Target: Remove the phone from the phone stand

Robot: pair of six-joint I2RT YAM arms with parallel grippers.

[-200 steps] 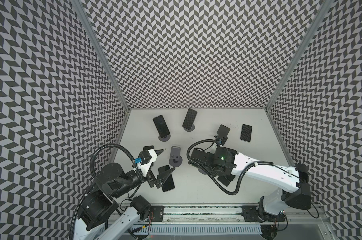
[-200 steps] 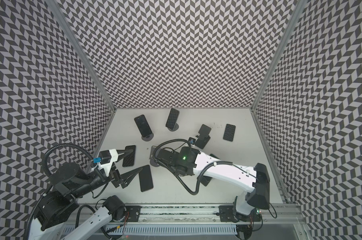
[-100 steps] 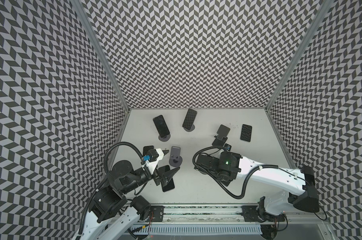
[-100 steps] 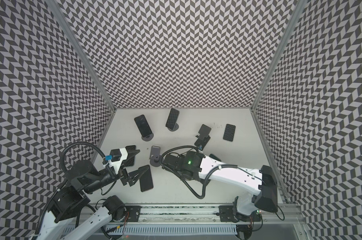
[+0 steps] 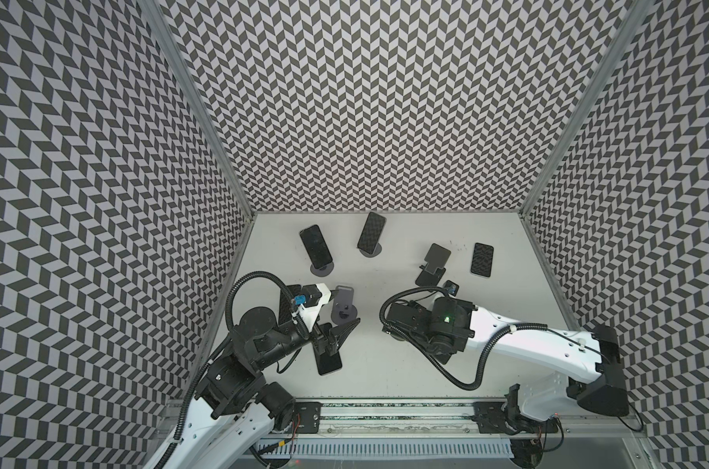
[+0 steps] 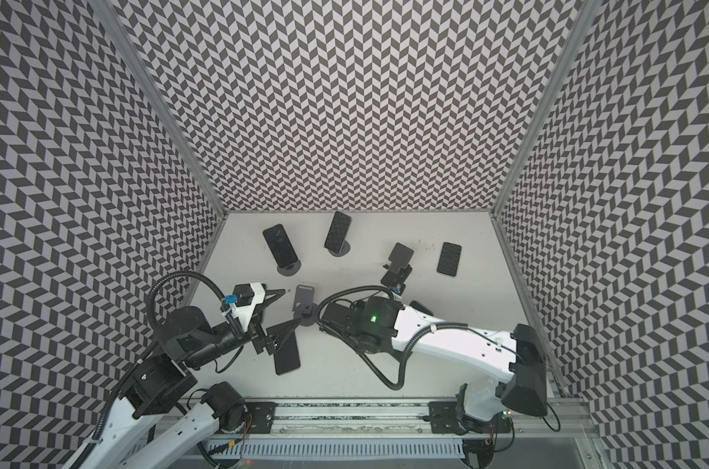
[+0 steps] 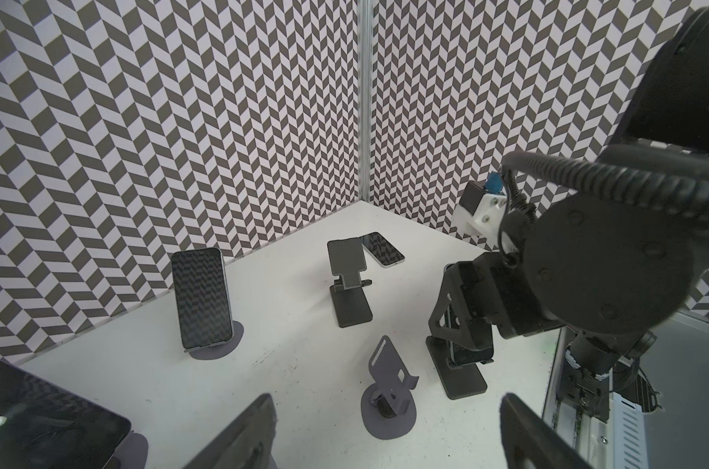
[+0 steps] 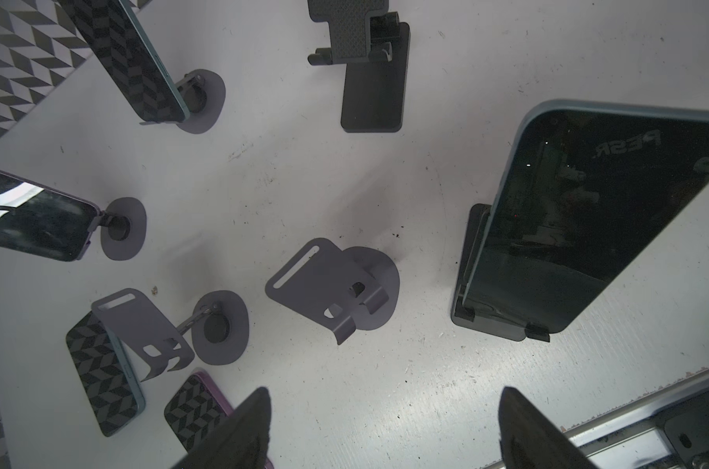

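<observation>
we see the right gripper spread wide with nothing in it, close beside the dark phone, which leans in its black stand. the left gripper is likewise agape and empty, facing the grey stand, which holds nothing. farther back a glossy phone sits in a round stand and a patterned phone in a second round stand; the folding stand is bare.

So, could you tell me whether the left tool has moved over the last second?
Yes. In a top view the left tool has travelled across the table toward the empty grey stand, and its tips now sit close beside it.
</observation>
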